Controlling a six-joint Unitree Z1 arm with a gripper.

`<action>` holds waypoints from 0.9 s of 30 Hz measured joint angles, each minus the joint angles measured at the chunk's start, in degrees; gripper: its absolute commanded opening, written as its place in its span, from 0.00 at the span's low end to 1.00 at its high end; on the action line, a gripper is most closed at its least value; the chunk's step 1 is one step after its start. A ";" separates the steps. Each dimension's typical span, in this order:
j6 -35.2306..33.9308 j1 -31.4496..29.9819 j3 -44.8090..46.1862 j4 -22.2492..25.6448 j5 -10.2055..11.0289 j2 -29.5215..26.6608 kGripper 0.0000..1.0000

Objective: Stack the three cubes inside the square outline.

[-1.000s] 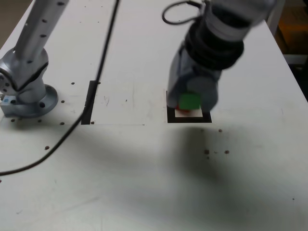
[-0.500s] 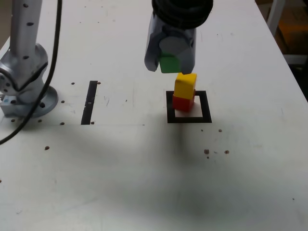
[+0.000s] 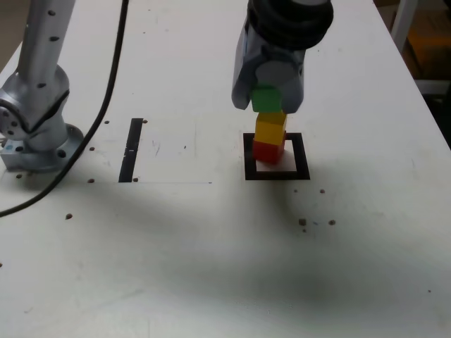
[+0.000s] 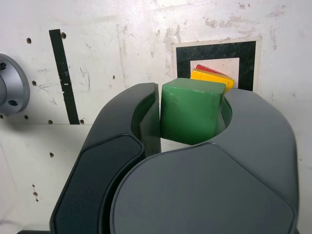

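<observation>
From the exterior view, the tool [image 3: 267, 97] points down over the bench [image 3: 211, 253], its jaws clenched on the green cube [image 3: 266, 99]. That cube hangs just above the yellow cube [image 3: 270, 128], so close that I cannot tell whether the two touch. The yellow cube sits on the red cube [image 3: 268, 151], slightly askew, and the red one rests on the white patch inside the square outline [image 3: 276, 173], toward its far left corner in this view. A straight black tape strip [image 3: 132, 149] lies well apart toward the exterior view's left, near the arm's base [image 3: 35, 134].

In the wrist view, the tool [image 4: 192, 112] grips the green cube [image 4: 191, 109] on two sides. Past it show a yellow edge [image 4: 214, 78] and a red sliver [image 4: 208, 69], both within the square outline [image 4: 215, 51].
</observation>
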 measured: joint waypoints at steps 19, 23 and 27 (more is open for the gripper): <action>1.34 0.04 -1.59 0.08 -0.19 2.61 0.32; 1.36 0.04 -1.60 0.09 -0.19 2.63 0.42; 1.36 0.04 -1.61 0.21 -0.19 3.04 0.50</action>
